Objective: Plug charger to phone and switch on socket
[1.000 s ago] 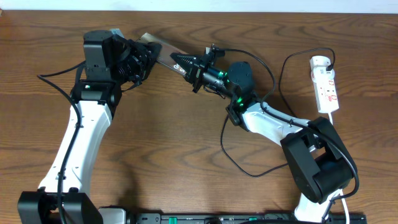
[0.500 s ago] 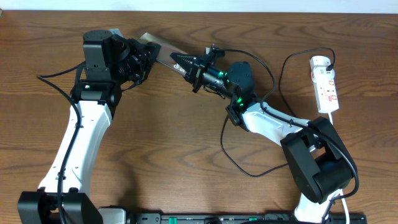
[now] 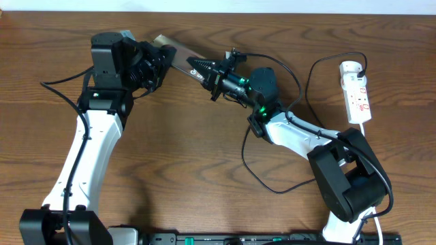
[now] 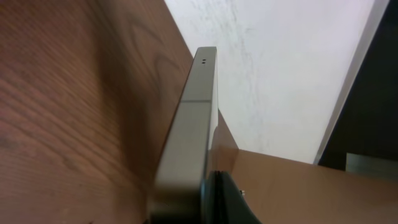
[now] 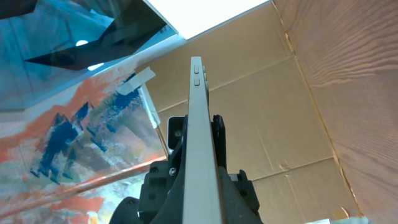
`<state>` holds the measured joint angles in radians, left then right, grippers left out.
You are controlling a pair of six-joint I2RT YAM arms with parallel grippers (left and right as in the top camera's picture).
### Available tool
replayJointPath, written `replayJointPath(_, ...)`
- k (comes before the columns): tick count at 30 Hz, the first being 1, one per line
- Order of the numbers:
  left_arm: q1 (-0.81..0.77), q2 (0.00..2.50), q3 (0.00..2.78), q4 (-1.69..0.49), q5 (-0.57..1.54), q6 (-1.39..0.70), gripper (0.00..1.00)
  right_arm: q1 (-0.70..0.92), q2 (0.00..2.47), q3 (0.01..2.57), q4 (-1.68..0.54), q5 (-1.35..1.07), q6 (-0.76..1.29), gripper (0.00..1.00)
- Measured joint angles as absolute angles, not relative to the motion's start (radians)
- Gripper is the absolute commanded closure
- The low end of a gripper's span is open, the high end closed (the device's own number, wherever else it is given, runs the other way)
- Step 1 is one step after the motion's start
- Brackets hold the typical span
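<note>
The left gripper [image 3: 160,61] clamps the phone [image 3: 174,51] on its edge, far left of centre. The right gripper [image 3: 194,65] is closed at its right end; whether on the charger [image 3: 298,80] tip, I cannot tell. A crooked push may twist the phone loose.

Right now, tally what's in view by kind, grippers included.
phone: 1
charger: 1
socket: 1
grippers: 2, the left gripper and the right gripper, both shut on the phone
total: 5
</note>
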<state>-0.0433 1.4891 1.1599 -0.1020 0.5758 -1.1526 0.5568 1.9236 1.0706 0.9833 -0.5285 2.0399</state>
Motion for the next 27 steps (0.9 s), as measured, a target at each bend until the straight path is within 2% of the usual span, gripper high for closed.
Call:
replayJointPath(21,-0.048,1.492,1.160,-0.071,0.574,-1.152,0.93,0.557,1.924,1.071,0.989,-0.514,2.035,0.99)
replayJointPath(27,-0.048,1.493,1.160,-0.071,0.573,-1.152,0.92,0.557,1.924,1.072,0.983,-0.516,2.032,0.92)
